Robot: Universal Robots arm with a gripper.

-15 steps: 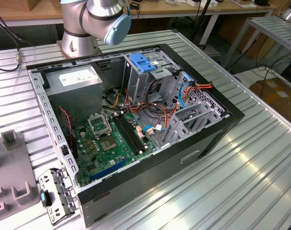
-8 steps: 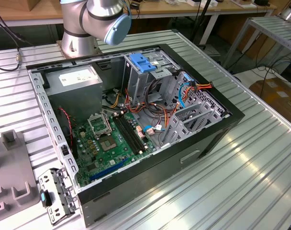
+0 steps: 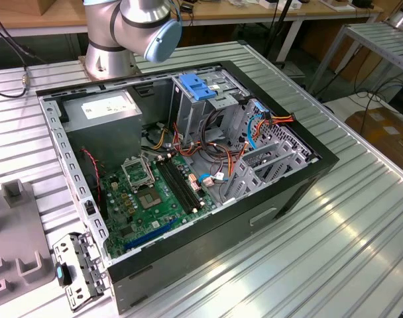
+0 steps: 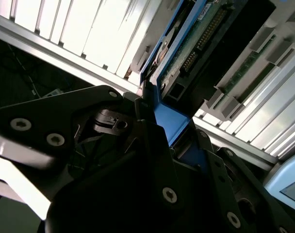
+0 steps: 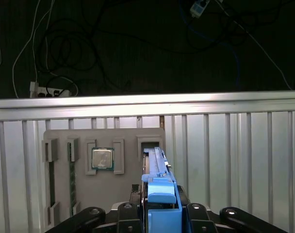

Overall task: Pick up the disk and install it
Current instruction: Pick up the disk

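the fingers (image 5: 132, 219) grip the disk (image 5: 156, 167) by its blue-railed end, edge-on at the grey tray (image 5: 104, 138) on the ribbed bench (image 5: 235, 160); the computer case (image 3: 301, 192) lies open.

Lab: slatted aluminium bench (image 3: 360, 218), opened computer (image 3: 208, 246)

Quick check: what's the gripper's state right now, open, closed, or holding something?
Gripper: closed, clamped on the disk, which stands on edge, as seen in both wrist views.
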